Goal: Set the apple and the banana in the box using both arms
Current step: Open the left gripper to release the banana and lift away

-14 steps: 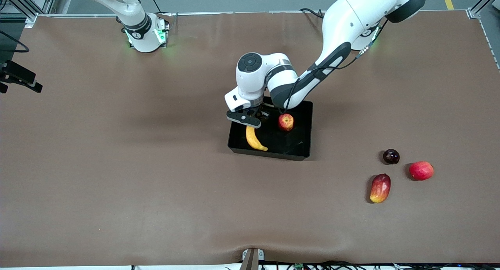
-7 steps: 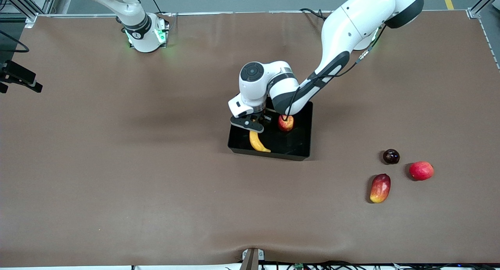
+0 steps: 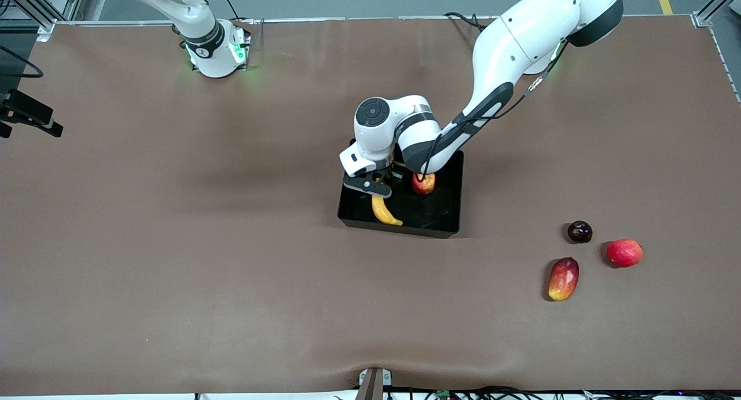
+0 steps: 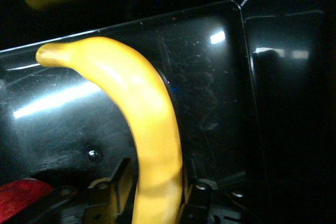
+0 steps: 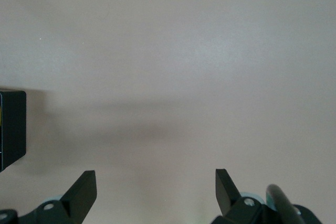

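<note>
The black box (image 3: 399, 226) stands mid-table. The apple (image 3: 424, 184) lies in it, at the side toward the left arm's end. My left gripper (image 3: 374, 186) reaches down into the box, opening around the yellow banana (image 3: 385, 212), whose free end points toward the front camera. In the left wrist view the banana (image 4: 142, 103) runs between the fingers (image 4: 122, 179) over the glossy box floor (image 4: 210, 93), and a red edge of the apple (image 4: 21, 198) shows. My right gripper (image 5: 155, 178) is open and empty over bare table; it shows at the left edge of the front view.
A red-yellow mango (image 3: 563, 278), a pinkish-red round fruit (image 3: 624, 253) and a small dark fruit (image 3: 579, 231) lie toward the left arm's end of the table, nearer to the front camera than the box. A box corner (image 5: 10, 129) shows in the right wrist view.
My left gripper has sunk lower into the box with the banana and shifted slightly toward the apple. The apple and the other fruits have not moved.
</note>
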`<state>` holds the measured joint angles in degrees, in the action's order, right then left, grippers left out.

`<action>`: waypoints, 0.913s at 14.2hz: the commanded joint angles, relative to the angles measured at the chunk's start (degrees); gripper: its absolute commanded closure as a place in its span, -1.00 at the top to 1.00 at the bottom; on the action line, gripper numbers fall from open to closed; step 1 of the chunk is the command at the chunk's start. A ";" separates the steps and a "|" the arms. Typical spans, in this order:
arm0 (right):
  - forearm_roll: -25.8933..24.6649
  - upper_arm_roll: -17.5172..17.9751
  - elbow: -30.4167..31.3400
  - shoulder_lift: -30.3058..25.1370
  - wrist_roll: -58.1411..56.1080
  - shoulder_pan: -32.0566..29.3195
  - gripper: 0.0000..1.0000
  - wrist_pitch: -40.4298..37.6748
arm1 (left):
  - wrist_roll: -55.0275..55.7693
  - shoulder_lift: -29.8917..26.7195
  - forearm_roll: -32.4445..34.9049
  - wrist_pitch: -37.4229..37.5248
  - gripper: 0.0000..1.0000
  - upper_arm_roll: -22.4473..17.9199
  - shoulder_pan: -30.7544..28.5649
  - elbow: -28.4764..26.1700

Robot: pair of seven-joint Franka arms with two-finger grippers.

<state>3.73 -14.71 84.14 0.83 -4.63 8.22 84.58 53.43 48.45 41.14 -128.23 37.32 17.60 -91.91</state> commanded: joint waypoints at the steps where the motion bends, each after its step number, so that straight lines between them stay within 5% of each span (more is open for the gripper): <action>1: 1.19 0.47 -0.82 0.40 -0.12 -1.10 1.00 -0.73 | 1.67 -0.63 1.57 -0.09 1.00 -0.49 0.15 1.65; 6: 1.63 0.47 -0.82 0.40 -0.12 -1.10 1.00 -0.73 | 1.15 -8.44 0.43 4.73 1.00 0.82 -6.16 2.09; 13: 1.45 0.38 -0.38 0.14 -0.47 -1.02 1.00 -1.69 | -9.05 -17.32 -10.47 17.38 1.00 8.12 -24.01 6.74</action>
<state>4.14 -14.80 84.16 0.90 -4.63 8.21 84.28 45.17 33.80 32.13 -114.99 44.24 -3.65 -86.16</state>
